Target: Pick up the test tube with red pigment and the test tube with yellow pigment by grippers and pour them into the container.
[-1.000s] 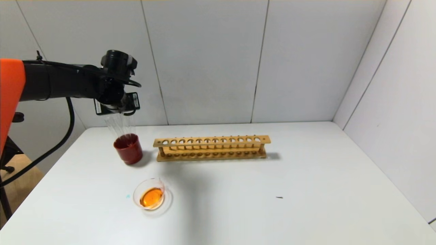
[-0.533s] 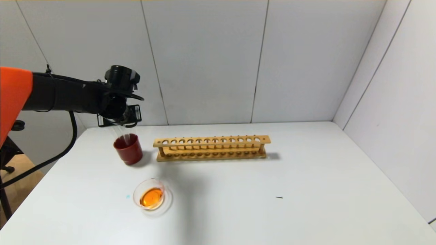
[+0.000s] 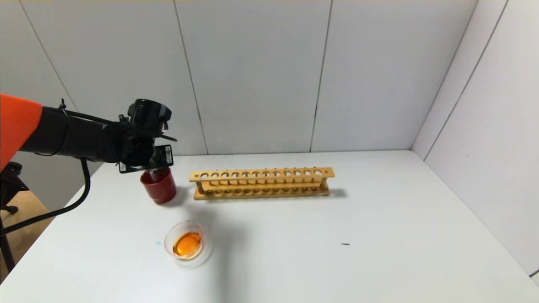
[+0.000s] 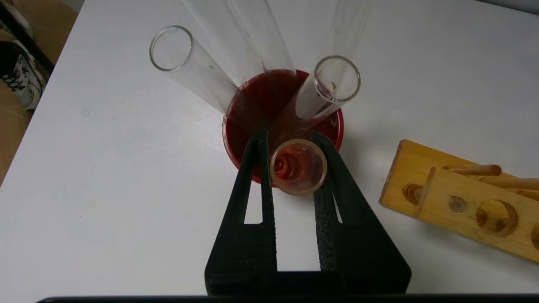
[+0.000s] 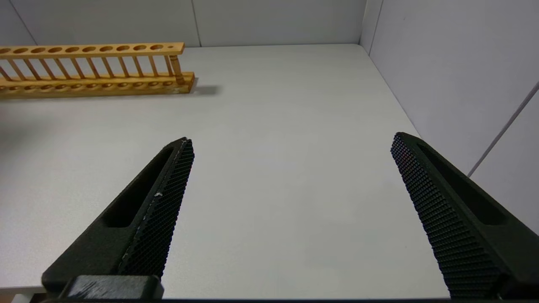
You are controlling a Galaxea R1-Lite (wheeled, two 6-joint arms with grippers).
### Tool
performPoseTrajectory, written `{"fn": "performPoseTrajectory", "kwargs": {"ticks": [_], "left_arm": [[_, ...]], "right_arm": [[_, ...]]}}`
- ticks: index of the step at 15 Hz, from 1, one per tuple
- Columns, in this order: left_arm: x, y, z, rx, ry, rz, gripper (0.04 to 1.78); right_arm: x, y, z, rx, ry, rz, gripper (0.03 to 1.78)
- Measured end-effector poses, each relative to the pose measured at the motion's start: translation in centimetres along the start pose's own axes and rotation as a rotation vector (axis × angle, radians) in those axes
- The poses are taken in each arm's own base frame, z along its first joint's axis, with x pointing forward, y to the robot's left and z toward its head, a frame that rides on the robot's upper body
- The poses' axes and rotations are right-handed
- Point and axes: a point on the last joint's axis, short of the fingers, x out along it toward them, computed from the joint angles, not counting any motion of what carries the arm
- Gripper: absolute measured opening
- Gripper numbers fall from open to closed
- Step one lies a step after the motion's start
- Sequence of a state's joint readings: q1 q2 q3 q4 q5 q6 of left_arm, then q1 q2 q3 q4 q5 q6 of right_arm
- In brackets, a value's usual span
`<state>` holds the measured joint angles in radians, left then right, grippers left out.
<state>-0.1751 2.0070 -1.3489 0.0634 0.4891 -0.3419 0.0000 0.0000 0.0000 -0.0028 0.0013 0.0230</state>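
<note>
My left gripper [image 3: 151, 167] hangs just above the dark red cup [image 3: 159, 190] at the table's back left. In the left wrist view the gripper [image 4: 290, 139] is shut on an upright test tube [image 4: 298, 166] with an orange-red tint inside; its lower part reaches down into the cup [image 4: 236, 143]. I cannot tell which pigment tube it is. The clear glass container [image 3: 169, 242] sits nearer me on the table and holds orange liquid. No tube with bright yellow liquid is in view. My right gripper [image 5: 290, 141] is open and empty over bare table on the right.
At least four colourless clear tubes [image 4: 198, 71] lean out of the cup. The wooden rack [image 3: 261, 183] stands empty right of the cup, and also shows in the left wrist view [image 4: 463, 198] and the right wrist view [image 5: 92, 67]. Walls close the back and right.
My left gripper has come down with the tube, from well above the cup to just over its rim. The tube now stands in the cup. Nothing else moved.
</note>
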Motion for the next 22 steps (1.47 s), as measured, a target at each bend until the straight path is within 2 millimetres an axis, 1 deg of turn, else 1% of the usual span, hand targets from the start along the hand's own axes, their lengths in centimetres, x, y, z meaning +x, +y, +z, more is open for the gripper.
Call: {"fn": "performPoseTrajectory", "kwargs": {"ticks": [3,5,7,10,11,12,14,16,20,22], "left_arm": [[0.0,0.1,-0.3,0.004,-0.002,-0.001,0.35],[-0.1,0.2,-0.2,0.006,-0.006,-0.002,0.47],[-0.3,0.3,0.0,0.010,-0.010,-0.003,0.71],[-0.6,0.3,0.4,0.018,-0.034,-0.010,1.23],[-0.8,0.3,0.7,0.018,-0.048,-0.015,1.37],[-1.1,0.4,1.0,0.025,-0.061,-0.017,1.50],[-1.9,0.8,1.6,0.051,-0.086,-0.020,1.67],[-3.1,1.1,2.4,0.061,-0.118,-0.025,1.75],[-5.6,2.2,3.4,0.057,-0.167,-0.039,1.75],[-7.5,3.1,3.6,0.069,-0.194,-0.045,1.75]], "right_arm": [[0.0,0.0,0.0,0.000,0.000,0.000,1.71],[0.0,0.0,0.0,0.000,0.000,0.000,1.71],[0.0,0.0,0.0,0.000,0.000,0.000,1.71],[0.0,0.0,0.0,0.000,0.000,0.000,1.71],[0.0,0.0,0.0,0.000,0.000,0.000,1.71],[0.0,0.0,0.0,0.000,0.000,0.000,1.71],[0.0,0.0,0.0,0.000,0.000,0.000,1.71],[0.0,0.0,0.0,0.000,0.000,0.000,1.71],[0.0,0.0,0.0,0.000,0.000,0.000,1.71],[0.0,0.0,0.0,0.000,0.000,0.000,1.71]]}}
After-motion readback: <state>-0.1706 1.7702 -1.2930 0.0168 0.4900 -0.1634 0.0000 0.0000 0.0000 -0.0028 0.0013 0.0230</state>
